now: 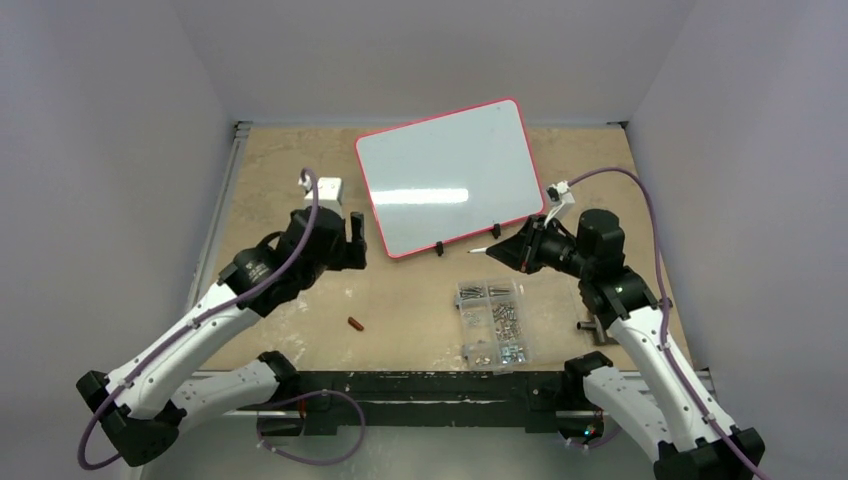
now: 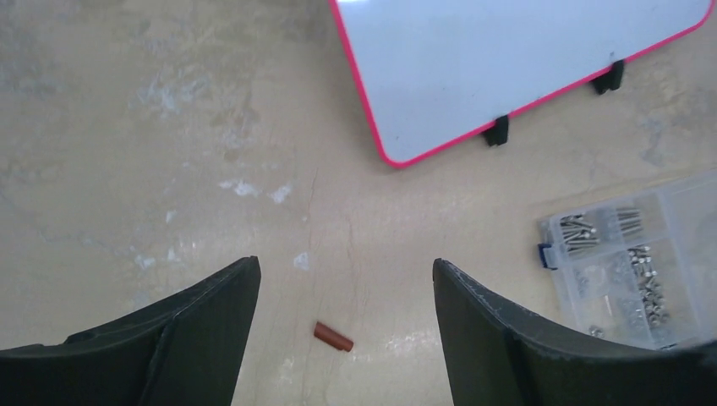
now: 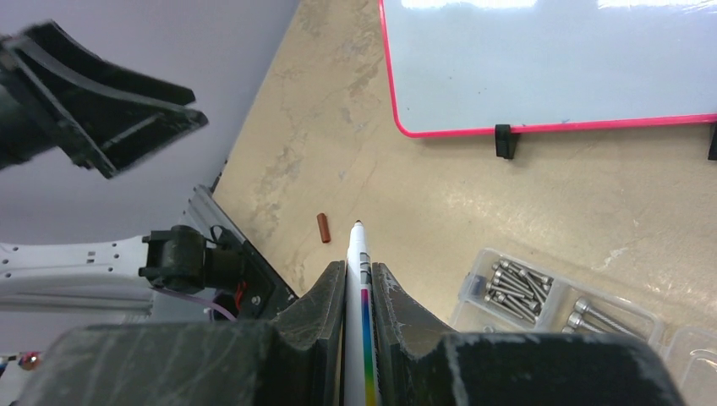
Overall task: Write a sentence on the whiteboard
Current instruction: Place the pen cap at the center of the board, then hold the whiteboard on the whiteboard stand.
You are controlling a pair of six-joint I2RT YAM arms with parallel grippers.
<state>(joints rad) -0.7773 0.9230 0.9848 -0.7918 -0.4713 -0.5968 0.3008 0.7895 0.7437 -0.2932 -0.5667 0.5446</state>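
Observation:
The whiteboard (image 1: 445, 175) lies flat at the back middle, white with a red-pink rim and black clips on its near edge. It also shows in the left wrist view (image 2: 507, 59) and the right wrist view (image 3: 550, 59). No sentence shows on it; the surface is blank. My right gripper (image 1: 512, 250) is shut on a white marker (image 3: 359, 279) with a rainbow stripe, uncapped. The marker's tip (image 1: 478, 251) points left, just off the board's near right corner. My left gripper (image 1: 352, 235) is open and empty beside the board's near left corner; its jaws (image 2: 347, 271) stand wide apart.
A small red-brown marker cap (image 1: 355, 323) lies on the tan table, also in the left wrist view (image 2: 333, 336). A clear compartment box of screws (image 1: 493, 320) sits near the front, below the right gripper. The small white block (image 1: 328, 189) left of the board is part of my left arm.

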